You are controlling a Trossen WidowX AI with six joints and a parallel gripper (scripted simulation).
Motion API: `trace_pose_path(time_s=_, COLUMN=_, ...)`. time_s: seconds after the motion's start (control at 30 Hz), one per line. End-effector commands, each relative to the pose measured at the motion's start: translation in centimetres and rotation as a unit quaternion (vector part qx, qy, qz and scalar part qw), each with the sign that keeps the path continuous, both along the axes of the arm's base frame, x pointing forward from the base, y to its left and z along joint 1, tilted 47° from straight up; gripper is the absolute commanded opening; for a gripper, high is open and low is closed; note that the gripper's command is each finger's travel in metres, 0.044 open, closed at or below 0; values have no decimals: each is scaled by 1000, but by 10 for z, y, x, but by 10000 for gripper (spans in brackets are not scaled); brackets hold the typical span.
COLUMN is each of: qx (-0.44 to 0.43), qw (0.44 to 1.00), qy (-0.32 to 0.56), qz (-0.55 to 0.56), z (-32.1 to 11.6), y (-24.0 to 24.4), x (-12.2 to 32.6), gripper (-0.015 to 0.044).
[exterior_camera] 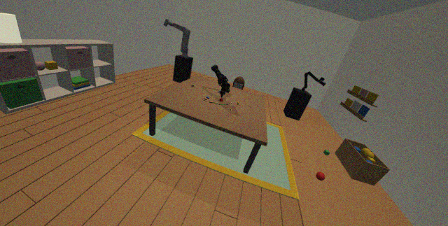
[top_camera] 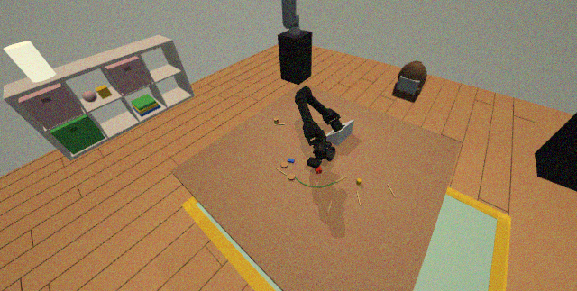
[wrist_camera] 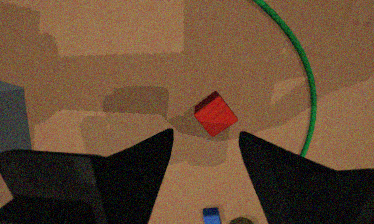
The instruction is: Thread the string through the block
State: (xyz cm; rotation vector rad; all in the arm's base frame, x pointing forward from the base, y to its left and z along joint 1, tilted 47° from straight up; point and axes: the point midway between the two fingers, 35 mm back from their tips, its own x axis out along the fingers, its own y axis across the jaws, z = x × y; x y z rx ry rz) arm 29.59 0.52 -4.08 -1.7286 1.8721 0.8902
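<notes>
Going left to right in my top view, I have a small object (top_camera: 276, 121) with a short stick beside it at the far side, then a loose stick (top_camera: 281, 171) near two round wooden pieces and a blue piece (top_camera: 291, 160) (exterior_camera: 207, 97) (wrist_camera: 211, 215). The nearer round piece, the button (top_camera: 291, 177), anchors the green string (top_camera: 316, 186) (wrist_camera: 313, 95), so the threading is still wholly to do. Next comes the red block (top_camera: 318, 170) (exterior_camera: 221, 99) (wrist_camera: 218, 116), which I take for the one to thread, standing on the table (top_camera: 252, 219) (exterior_camera: 210, 114) (wrist_camera: 113, 35) with the string curving around it, not through it. My gripper (top_camera: 321, 159) (exterior_camera: 221, 95) (wrist_camera: 205, 135) is above and close to it, fingers part-way apart with nothing between them. Right of that, the string's stick (top_camera: 342, 179) lies on the table, not picked up. Beyond it are a yellow piece (top_camera: 359, 181) and more loose sticks, which I judge are to be left alone. Grasp, insertion, pull-through, setting down and the final release all remain. I can't make out the block's hole in any view, so its direction is unknown to me; the wrist view cuts off the string at the top and misses its stick, a finger hides part of the string's lower run, and the exterior view is too small and grainy for detail.
</notes>
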Motion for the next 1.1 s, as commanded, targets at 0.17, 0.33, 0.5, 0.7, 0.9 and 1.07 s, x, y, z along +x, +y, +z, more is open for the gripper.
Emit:
trace_pose_path(time_s=0.17, qx=0, qw=1000, qy=0, qz=0, z=0, y=0, x=0, gripper=136)
trace_pose_path(time_s=0.33, qx=0, qw=1000, qy=0, qz=0, z=0, y=0, x=0, gripper=5)
trace_pose_path(time_s=0.5, qx=0, qw=1000, qy=0, qz=0, z=0, y=0, x=0, gripper=0)
trace_pose_path(time_s=0.7, qx=0, qw=1000, qy=0, qz=0, z=0, y=0, x=0, gripper=0)
trace_pose_path(time_s=0.9, qx=0, qw=1000, qy=0, qz=0, z=0, y=0, x=0, gripper=0)
trace_pose_path(time_s=1.07, qx=0, qw=1000, qy=0, qz=0, z=0, y=0, x=0, gripper=131)
